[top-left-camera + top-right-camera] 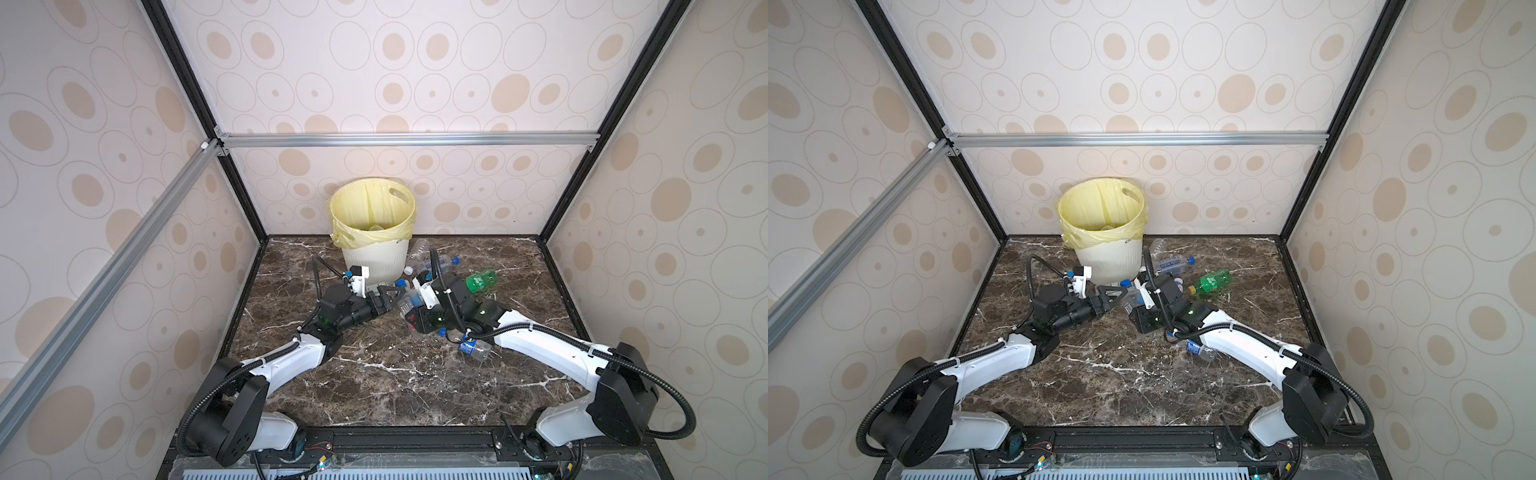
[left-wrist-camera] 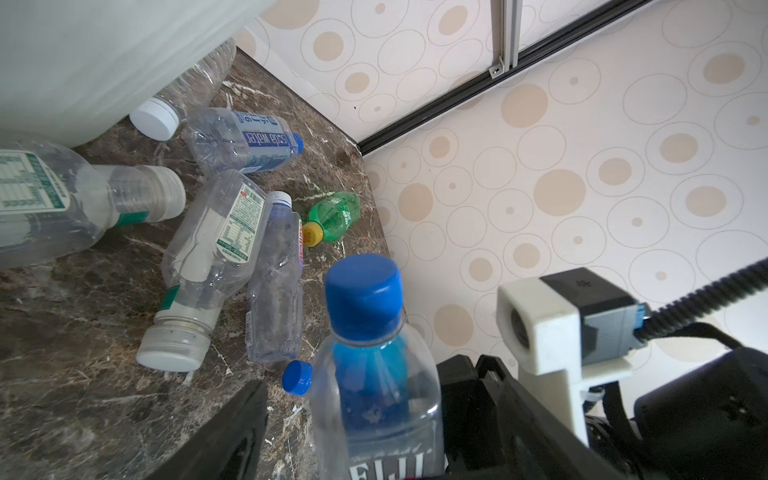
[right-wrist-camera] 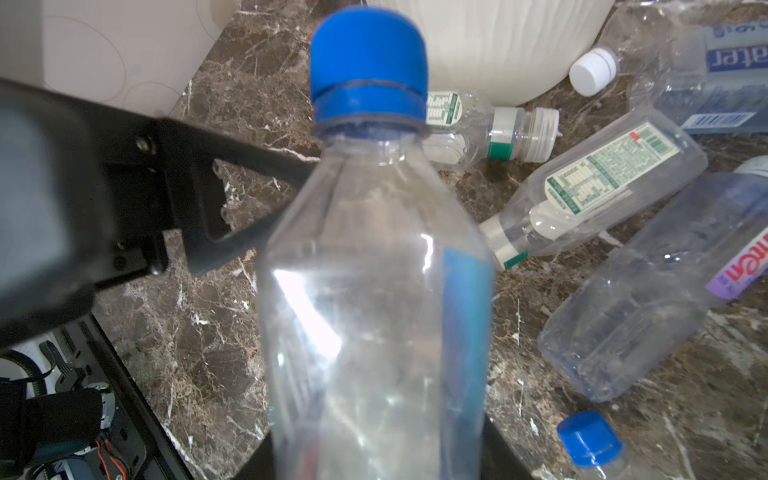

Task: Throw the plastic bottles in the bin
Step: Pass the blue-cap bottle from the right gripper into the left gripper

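Observation:
A clear plastic bottle (image 3: pixel 374 249) with a blue cap (image 2: pixel 363 291) is held upright above the marble table, in front of the bin. My right gripper (image 3: pixel 374 461) is shut on its lower body. My left gripper (image 2: pixel 357 390) stands open around the same bottle (image 1: pixel 405 301); one finger (image 2: pixel 237 428) is clearly apart from it and the other is close beside it. The cream ribbed bin (image 1: pixel 374 257) with its yellow bag stands at the back, and a bottle shows inside it. Several other bottles lie to the right of the bin, among them a green one (image 1: pixel 482 281).
A soda water bottle (image 2: pixel 245 141), two green-labelled clear bottles (image 2: pixel 216 249) and a white-capped one (image 2: pixel 153 118) lie against the bin's foot. Another bottle (image 1: pixel 473 349) lies under the right arm. The patterned walls close in the table (image 1: pixel 374 374) on three sides.

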Controlling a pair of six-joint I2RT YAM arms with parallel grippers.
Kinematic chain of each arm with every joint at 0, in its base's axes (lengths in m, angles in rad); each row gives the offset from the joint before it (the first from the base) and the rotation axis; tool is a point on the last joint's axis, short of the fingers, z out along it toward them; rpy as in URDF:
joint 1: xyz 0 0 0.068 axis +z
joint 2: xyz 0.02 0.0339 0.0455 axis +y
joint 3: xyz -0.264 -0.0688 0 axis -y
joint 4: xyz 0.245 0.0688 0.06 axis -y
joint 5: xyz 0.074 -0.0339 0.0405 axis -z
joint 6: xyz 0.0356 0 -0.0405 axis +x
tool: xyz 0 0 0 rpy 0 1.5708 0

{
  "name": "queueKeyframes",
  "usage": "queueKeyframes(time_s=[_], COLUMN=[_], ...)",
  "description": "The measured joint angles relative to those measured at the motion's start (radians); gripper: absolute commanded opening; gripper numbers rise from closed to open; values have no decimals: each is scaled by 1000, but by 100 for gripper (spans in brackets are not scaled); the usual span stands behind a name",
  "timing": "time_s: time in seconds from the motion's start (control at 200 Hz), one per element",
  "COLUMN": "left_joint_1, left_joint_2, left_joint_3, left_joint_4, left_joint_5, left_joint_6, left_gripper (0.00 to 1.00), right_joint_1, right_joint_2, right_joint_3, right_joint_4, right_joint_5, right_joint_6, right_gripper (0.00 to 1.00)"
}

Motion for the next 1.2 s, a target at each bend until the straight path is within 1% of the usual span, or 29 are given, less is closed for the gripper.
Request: queueKeyframes(time_s=[0.445,0.84,1.2], left_joint_1=[-27,-29,-32], left_joint_2=[45,88,99], left_joint_3=[0,14,16], left_joint_4=[32,81,85], left_joint_5=[14,14,14], left_joint_6=[-14,-43,-48], left_gripper=[79,67,55], right_joint_1=[-1,-6,0], right_joint_2=[18,22,26], right_joint_3=[31,25,16], right_joint_4=[25,26,31], right_joint_5=[-28,-36,-27], right_joint_6=[-1,-9,-36], right_gripper=[47,47,48])
